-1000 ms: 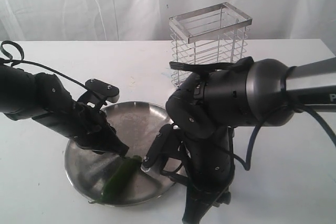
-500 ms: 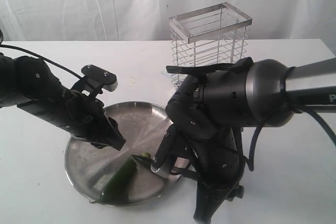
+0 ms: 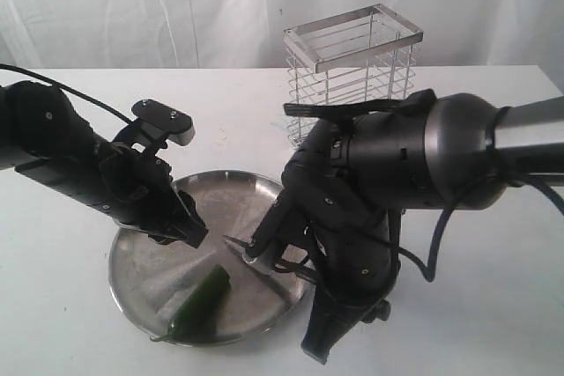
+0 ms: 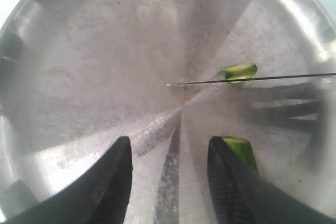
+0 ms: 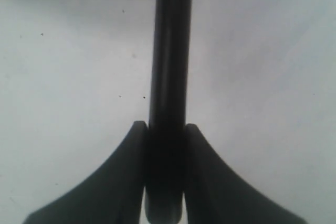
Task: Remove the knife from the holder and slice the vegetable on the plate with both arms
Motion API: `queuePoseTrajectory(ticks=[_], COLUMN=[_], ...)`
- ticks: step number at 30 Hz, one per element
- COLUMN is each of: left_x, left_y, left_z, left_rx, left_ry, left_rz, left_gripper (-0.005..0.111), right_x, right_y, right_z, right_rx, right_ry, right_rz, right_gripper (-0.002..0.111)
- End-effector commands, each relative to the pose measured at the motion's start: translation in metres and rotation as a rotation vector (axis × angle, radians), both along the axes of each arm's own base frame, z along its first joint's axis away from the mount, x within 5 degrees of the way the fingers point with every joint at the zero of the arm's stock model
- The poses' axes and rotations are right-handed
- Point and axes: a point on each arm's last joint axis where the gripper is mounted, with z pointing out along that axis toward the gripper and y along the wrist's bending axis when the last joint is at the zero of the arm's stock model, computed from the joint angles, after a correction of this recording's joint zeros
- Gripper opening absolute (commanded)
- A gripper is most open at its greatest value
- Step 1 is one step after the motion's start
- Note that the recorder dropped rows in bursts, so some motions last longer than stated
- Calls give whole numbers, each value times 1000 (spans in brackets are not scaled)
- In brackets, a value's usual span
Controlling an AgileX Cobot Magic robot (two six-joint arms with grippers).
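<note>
The green vegetable (image 3: 201, 298) lies on the steel plate (image 3: 129, 263), its cut end (image 4: 241, 148) just beside one finger of my left gripper (image 4: 169, 142). That gripper (image 3: 192, 232) hovers open over the plate with nothing between its fingers. A small cut piece (image 4: 239, 72) lies apart on the plate. The knife blade (image 4: 252, 79) shows edge-on above it, with the tip (image 3: 233, 241) over the plate's middle. My right gripper (image 5: 164, 129) is shut on the knife's black handle (image 5: 170, 66). In the exterior view that gripper shows below the arm.
The wire holder (image 3: 352, 72) stands behind the right arm at the back of the white table (image 3: 493, 305). The bulky right arm (image 3: 397, 173) leans over the plate's right rim. A white curtain hangs behind.
My left gripper has let go of the vegetable and drawn back up. The knife has risen off the plate, leaving a cut piece there.
</note>
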Motion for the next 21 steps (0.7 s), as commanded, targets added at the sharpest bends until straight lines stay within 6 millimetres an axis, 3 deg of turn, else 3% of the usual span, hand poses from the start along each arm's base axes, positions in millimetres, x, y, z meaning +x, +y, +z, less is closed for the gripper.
queuePoseTrajectory(ticks=[1, 12, 21], left_x=[-3, -4, -5], left_y=[0, 0, 0], left_z=[2, 2, 2], left_rx=[-5, -6, -9], left_ry=[11, 22, 29], left_rz=[-2, -3, 2], left_gripper=[50, 50, 50], right_x=[-11, -38, -42], right_y=[6, 26, 22], right_z=[20, 22, 12], right_rx=[108, 168, 166], right_ry=[-18, -3, 7], right_rz=[-35, -40, -94], right_gripper=[0, 0, 0])
